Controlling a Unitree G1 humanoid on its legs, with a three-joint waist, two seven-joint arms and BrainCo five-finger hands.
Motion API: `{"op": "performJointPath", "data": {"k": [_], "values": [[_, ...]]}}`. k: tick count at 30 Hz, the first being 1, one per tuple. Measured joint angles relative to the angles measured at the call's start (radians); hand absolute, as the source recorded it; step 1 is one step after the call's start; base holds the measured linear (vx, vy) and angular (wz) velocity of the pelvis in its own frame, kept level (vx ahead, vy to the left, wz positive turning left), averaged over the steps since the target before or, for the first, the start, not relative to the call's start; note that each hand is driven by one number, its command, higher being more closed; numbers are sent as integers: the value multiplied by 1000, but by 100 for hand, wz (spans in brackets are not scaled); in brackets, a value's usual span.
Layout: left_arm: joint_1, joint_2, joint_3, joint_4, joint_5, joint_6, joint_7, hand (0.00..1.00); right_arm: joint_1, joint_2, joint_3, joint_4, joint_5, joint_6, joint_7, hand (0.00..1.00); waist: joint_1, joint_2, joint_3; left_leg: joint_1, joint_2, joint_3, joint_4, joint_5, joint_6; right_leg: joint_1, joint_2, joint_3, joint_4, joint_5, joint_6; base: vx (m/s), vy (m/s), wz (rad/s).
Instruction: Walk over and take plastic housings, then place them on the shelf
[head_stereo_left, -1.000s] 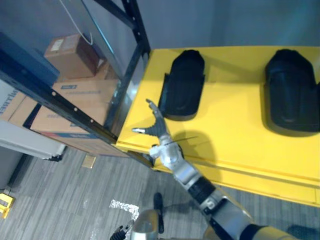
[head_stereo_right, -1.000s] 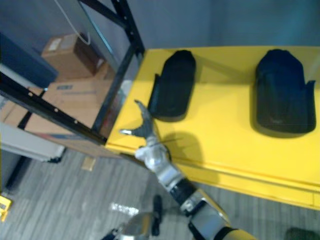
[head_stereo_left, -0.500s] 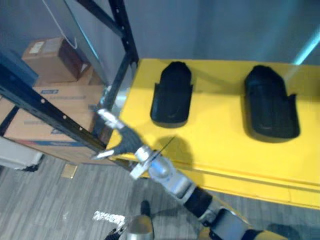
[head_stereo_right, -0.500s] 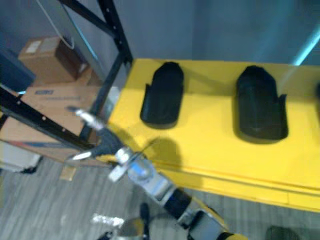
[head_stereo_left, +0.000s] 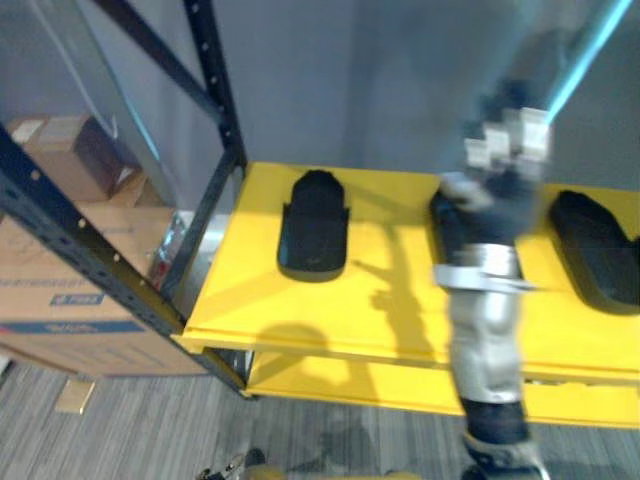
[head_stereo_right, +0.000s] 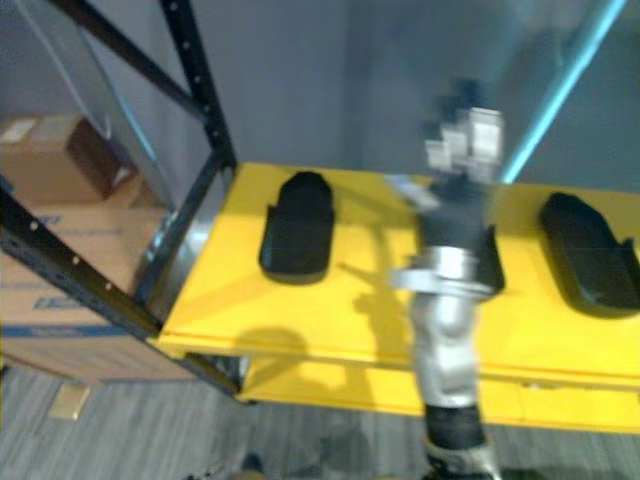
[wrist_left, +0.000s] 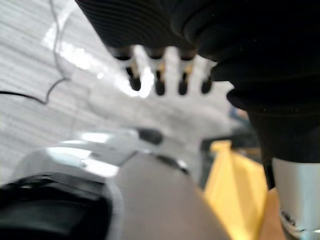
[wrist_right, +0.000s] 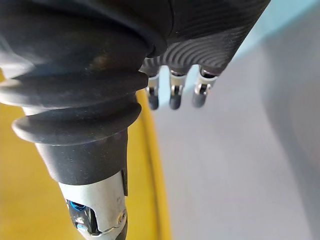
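Three black plastic housings lie on the yellow shelf board (head_stereo_left: 330, 310): one at the left (head_stereo_left: 314, 225), a middle one (head_stereo_left: 447, 222) partly hidden behind my right arm, and one at the right (head_stereo_left: 598, 248). My right hand (head_stereo_left: 505, 150) is raised above the middle housing and touches nothing; in the right wrist view its fingers (wrist_right: 172, 92) are straight and hold nothing. My left hand's fingers (wrist_left: 160, 82) hang relaxed over the grey floor, also holding nothing.
A black metal rack upright (head_stereo_left: 215, 110) and a slanted beam (head_stereo_left: 80, 250) stand left of the shelf. Cardboard boxes (head_stereo_left: 60, 290) are stacked on the floor behind them. A grey wall (head_stereo_left: 380, 80) closes the back.
The camera has swung right and a third housing has come into view. My right hand has risen from the shelf's front left edge to above the middle housing.
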Motion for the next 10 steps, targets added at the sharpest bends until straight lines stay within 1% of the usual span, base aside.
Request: {"op": "performJointPath", "data": {"k": [2,3,4,5,6,7,8,9,10], "values": [[11,-10,5,0,8,5,4,0,91,-2,-107,22,-23,-3,-73,0,-20,16,-19,3,19,23,-1,2,-5,-12,20,26,-7,4,-2,-52,-45,-41],[19,-18,23,0,11,21,9,0,149,-2,-183,85,-60,6,-148,0,-39,22,-33,6,34,38,-1,5,-10,-22,35,41,-7,7,-6,-53,-52,-32],[20,-20,27,0,11,27,12,0,171,-2,-211,114,-60,6,-173,0,-44,24,-35,12,39,46,-1,6,-11,-23,40,47,-8,8,-7,-68,-50,-43],[21,-27,34,0,11,32,20,0,209,-1,-260,181,-60,8,-212,0,-54,26,-39,25,48,67,-1,5,-14,-23,50,64,-10,8,-8,-56,-31,-38],[21,-27,42,-1,11,40,22,0,248,0,-283,249,-60,16,-252,0,-63,27,-39,34,53,81,0,6,-15,-23,54,67,-9,10,-11,-63,-23,-34],[21,-27,42,-1,11,42,21,0,259,0,-288,268,-61,19,-262,0,-65,27,-39,36,53,83,0,6,-15,-24,54,70,-9,10,-11,-69,-11,-18],[20,-26,42,-2,11,43,21,0,300,6,-305,342,-71,25,-302,0,-75,24,-42,37,53,87,0,7,-16,-27,55,76,-7,10,-11,-77,6,-16],[18,-25,42,-6,11,44,21,0,326,14,-319,433,-106,31,-343,0,-82,21,-44,36,51,98,0,6,-16,-39,53,86,-8,7,-10,-68,12,-19],[18,-24,42,-7,10,45,21,0,335,21,-323,480,-120,31,-361,0,-83,19,-44,35,50,107,0,6,-16,-43,51,90,-8,8,-9,-40,12,-15]]}}
